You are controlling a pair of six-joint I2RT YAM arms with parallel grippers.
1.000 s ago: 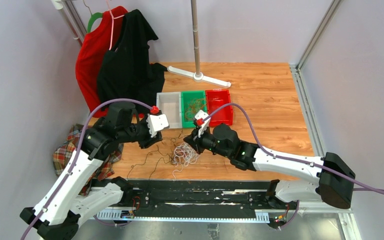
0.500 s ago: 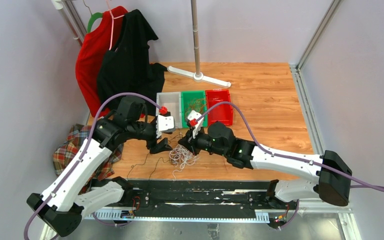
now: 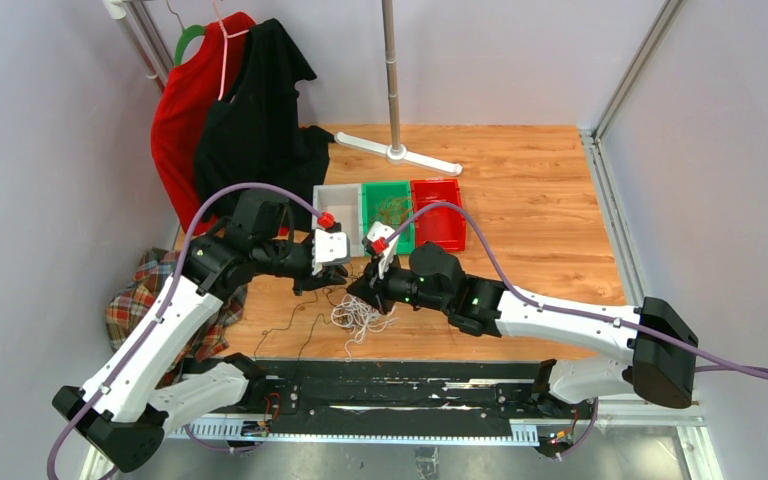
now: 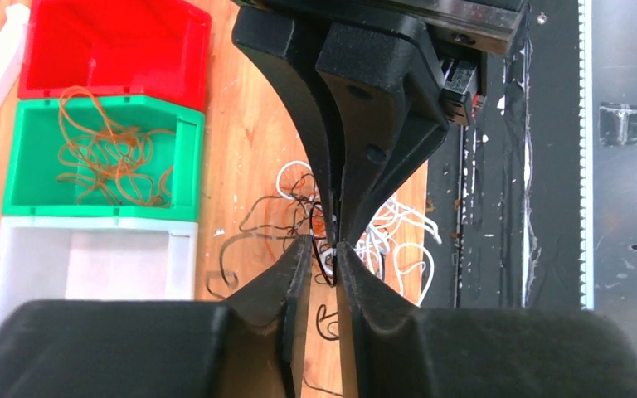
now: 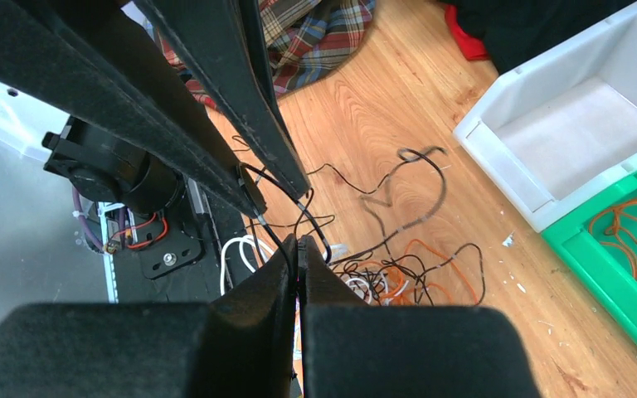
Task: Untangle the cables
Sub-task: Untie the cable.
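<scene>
The cables (image 3: 360,315) lie as a small white, orange and black tangle on the wooden floor near the front edge, with thin black strands trailing left. My right gripper (image 5: 299,242) is shut on a black cable that rises from the tangle (image 5: 398,278). My left gripper (image 4: 325,249) meets it tip to tip just above the tangle. Its jaws stand a narrow gap apart, with a loop of that black cable (image 4: 319,249) between the tips. In the top view both grippers, left (image 3: 338,290) and right (image 3: 357,292), hover over the pile's left side.
Behind the tangle stand a white bin (image 3: 337,215), a green bin (image 3: 365,225) holding orange cables (image 4: 108,153) and a red bin (image 3: 438,215). A plaid cloth (image 3: 135,300) lies at the left. Hanging clothes (image 3: 230,120) and a stand pole (image 3: 392,80) are at the back. A black rail (image 3: 390,385) runs along the front.
My left gripper moved slightly right and narrowed around the black cable. My right gripper shifted left with its cable, dragging the tangle slightly left.
</scene>
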